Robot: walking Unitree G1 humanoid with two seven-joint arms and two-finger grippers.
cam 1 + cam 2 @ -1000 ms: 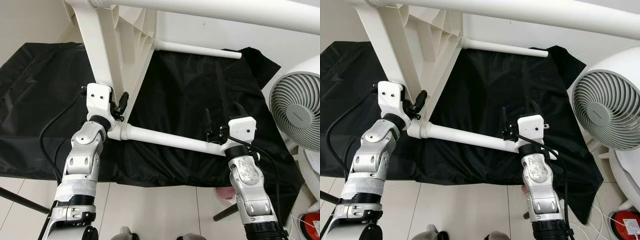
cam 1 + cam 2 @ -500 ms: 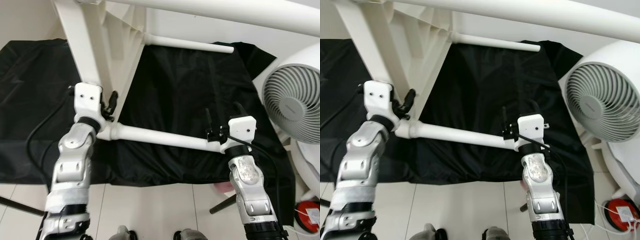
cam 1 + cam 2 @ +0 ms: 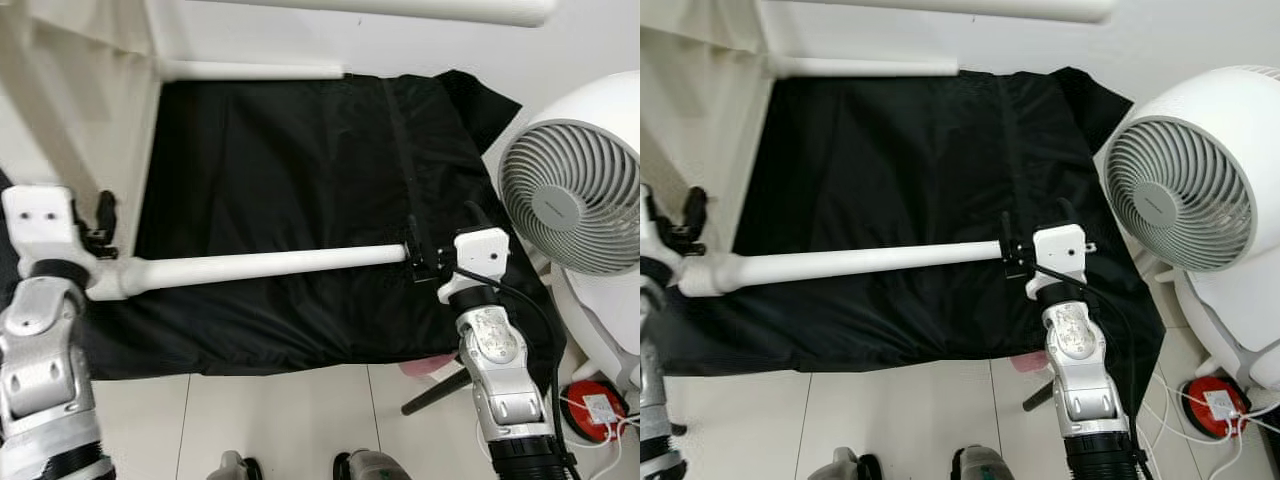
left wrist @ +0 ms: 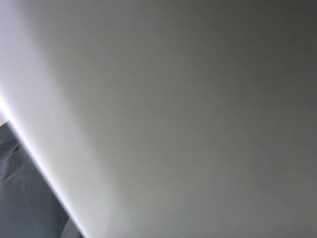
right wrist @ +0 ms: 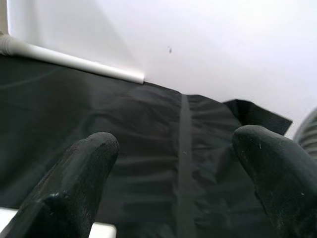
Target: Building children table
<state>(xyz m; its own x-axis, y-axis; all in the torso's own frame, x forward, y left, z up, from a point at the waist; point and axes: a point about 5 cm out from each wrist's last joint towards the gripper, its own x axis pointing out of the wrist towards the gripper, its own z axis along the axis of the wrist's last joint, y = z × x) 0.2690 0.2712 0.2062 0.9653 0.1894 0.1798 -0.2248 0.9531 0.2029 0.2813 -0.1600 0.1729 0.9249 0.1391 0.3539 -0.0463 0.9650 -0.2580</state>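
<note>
My right gripper (image 3: 425,250) sat clamped on the free end of the long white plastic table leg (image 3: 260,266), at four o'clock from the black cloth (image 3: 280,160) on the floor. My left gripper (image 3: 100,222) stood at the leg's socket end, at nine o'clock; whether it gripped I could not tell. Since a second earlier the leg had swung from slanting to nearly level, and my view had shifted. I judged the leg better lined up for seating. The round white fan (image 3: 572,200) stood at three o'clock.
</note>
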